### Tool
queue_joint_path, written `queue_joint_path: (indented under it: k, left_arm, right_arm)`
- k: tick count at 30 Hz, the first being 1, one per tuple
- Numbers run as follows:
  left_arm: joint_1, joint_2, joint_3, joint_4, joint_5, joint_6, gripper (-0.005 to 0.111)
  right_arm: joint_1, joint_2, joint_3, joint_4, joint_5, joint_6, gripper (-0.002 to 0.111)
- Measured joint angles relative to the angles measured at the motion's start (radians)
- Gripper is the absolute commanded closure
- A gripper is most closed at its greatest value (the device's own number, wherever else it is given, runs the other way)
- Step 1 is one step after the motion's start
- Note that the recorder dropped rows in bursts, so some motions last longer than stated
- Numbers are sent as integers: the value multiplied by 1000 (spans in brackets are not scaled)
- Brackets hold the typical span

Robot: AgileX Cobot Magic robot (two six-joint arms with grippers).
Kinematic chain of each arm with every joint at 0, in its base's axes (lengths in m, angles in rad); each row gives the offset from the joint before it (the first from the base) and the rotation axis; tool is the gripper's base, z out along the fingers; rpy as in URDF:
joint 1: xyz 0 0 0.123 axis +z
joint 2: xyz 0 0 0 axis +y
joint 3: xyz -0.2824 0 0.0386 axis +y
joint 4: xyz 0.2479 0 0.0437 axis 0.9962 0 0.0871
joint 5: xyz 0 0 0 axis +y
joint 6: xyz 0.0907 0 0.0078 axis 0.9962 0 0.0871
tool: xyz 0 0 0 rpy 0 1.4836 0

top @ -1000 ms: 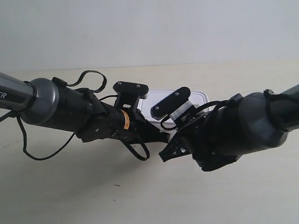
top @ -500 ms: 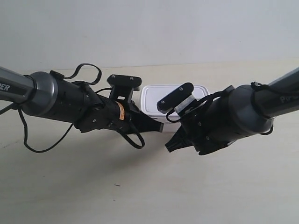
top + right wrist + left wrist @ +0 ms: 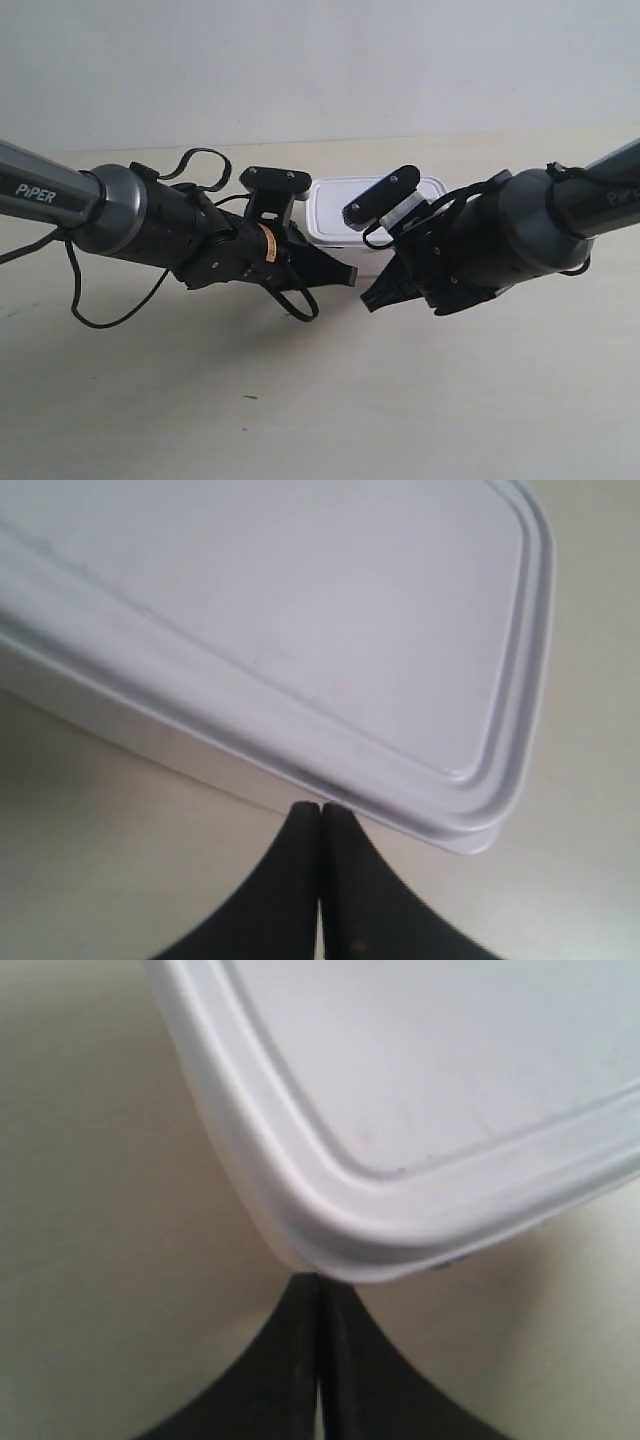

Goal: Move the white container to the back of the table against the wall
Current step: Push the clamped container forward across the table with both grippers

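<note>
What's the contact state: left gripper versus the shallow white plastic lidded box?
Touching. Left wrist view: the shut left gripper butts its tips against a corner of the white plastic box, no gap visible.

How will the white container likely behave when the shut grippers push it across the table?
It will probably slide rather than tip: the white container is shallow and sits flat on the smooth table. It may swivel, since the left gripper meets a rounded corner. Its plastic build suggests it is light.

container [image 3: 335,205]: showing plain white
surface [image 3: 300,430]: showing pale cream-beige
wall [image 3: 320,60]: showing plain grey-white
left pincer [image 3: 318,1292]: showing black
right pincer [image 3: 320,818]: showing black
</note>
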Motion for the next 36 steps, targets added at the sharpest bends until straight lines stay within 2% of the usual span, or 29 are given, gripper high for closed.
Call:
queue_joint_path:
  k: [5,11,24,36]
  left_arm:
    - [0,0,-2,2,-35,0,107]
    - [0,2,-24,4,-46,0,107]
    - [0,12,-98,6,-23,0,107]
    - [0,92,-186,8,-11,0,107]
  right_arm:
    - [-47,0,0,-4,-27,0,108]
    - [-49,0,-9,-16,-68,2,108]
    - [-55,2,-66,-12,-78,-2,108]
    - [-119,49,-94,-20,-136,-2,108]
